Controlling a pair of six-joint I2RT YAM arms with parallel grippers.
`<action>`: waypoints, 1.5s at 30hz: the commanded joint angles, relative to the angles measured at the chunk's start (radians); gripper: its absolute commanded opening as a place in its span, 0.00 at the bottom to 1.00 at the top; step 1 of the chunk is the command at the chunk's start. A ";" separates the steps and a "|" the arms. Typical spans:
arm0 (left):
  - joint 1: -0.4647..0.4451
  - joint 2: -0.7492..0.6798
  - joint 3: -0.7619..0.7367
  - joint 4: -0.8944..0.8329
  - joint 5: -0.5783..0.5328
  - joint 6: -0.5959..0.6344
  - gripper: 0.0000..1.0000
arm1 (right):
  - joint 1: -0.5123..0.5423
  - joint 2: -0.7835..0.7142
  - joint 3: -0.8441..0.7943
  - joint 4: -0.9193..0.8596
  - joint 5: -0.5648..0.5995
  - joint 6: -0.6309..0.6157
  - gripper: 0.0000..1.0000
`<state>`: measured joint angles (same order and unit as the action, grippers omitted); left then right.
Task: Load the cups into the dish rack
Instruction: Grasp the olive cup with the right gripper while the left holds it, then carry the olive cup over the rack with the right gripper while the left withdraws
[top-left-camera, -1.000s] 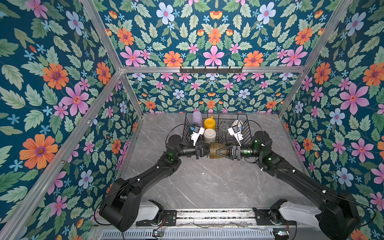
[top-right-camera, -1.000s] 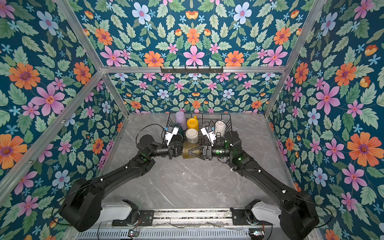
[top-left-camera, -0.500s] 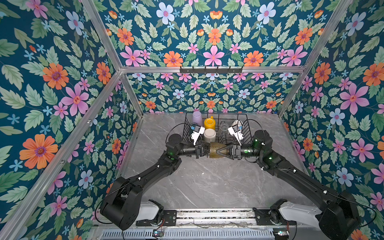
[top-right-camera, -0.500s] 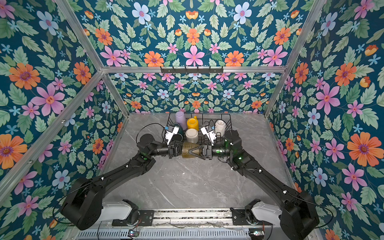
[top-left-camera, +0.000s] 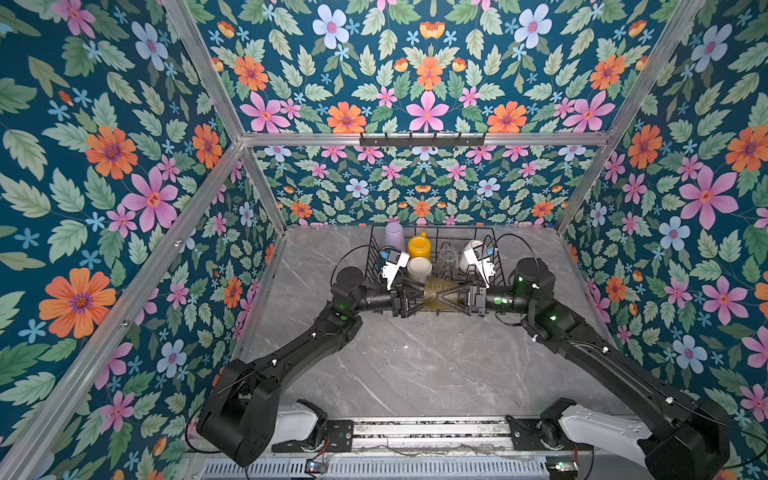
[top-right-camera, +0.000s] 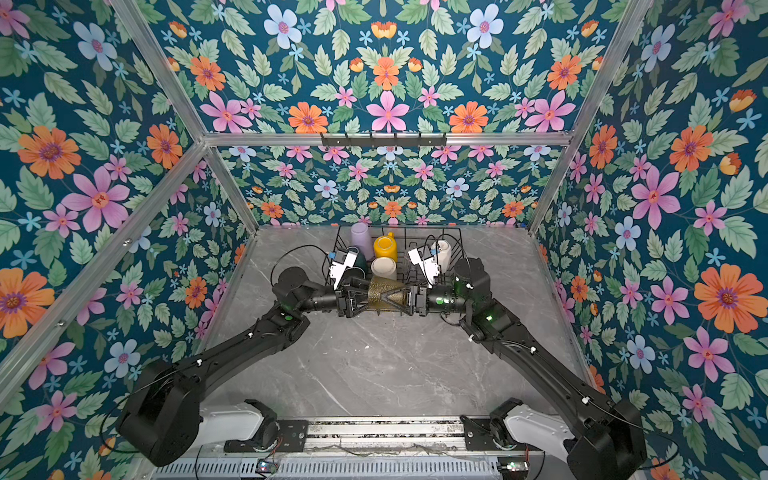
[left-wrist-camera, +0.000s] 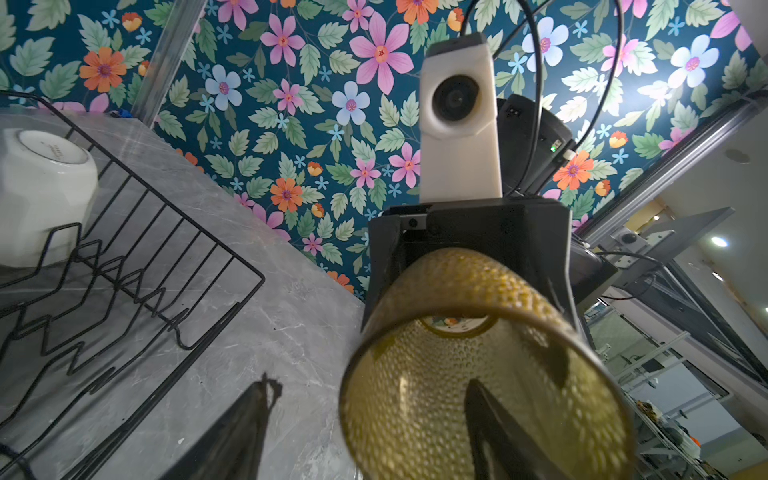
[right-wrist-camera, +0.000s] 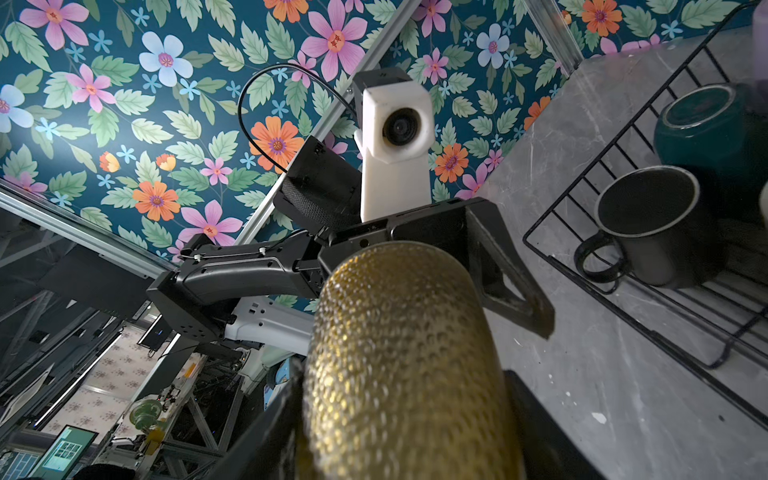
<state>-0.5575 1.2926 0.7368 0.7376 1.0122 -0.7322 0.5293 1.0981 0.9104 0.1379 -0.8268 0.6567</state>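
Amber glass (top-left-camera: 431, 289) hung level above the table (top-left-camera: 415, 365), caught between the two grippers mid-handover, and here was the change. The left gripper (top-left-camera: 413, 297) had been pinched tight on the rim half a second before and had now sprung its jaws apart. In the left wrist view one finger (left-wrist-camera: 245, 432) stood well clear of the glass wall, while the other was still inside the open mouth. The left had let go! The glass itself had shifted only a little.

Its long axis ran straight from one gripper to the other, with the open mouth facing the left gripper and the base toward the right. The right gripper (top-left-camera: 438, 296) was clamped around the base half, fingers (right-wrist-camera: 540, 424) on either side, carrying the amber glass alone.

Just beyond both grippers sat the dish rack (top-left-camera: 457, 235), already loaded. A lilac tumbler (top-left-camera: 394, 236) stood past the left gripper. A yellow mug (top-left-camera: 419, 246) and a cream-white mug (top-left-camera: 419, 269) were beyond the glass, followed by a clear glass (top-left-camera: 448, 257). Past the right gripper a white mug (left-wrist-camera: 41, 195) sat base-up, and the small print on its base was too fine to read.
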 joint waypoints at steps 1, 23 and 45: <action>-0.001 -0.025 0.009 -0.082 -0.038 0.094 0.89 | -0.022 -0.020 0.016 -0.054 0.039 -0.012 0.00; 0.001 -0.455 0.017 -0.716 -1.076 0.408 1.00 | -0.129 0.072 0.470 -0.975 0.649 -0.453 0.00; 0.001 -0.645 -0.058 -0.817 -1.323 0.397 1.00 | -0.089 0.652 0.824 -1.213 0.991 -0.600 0.00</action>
<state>-0.5568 0.6495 0.6762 -0.0769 -0.2909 -0.3397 0.4412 1.7267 1.7218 -1.0393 0.1074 0.0734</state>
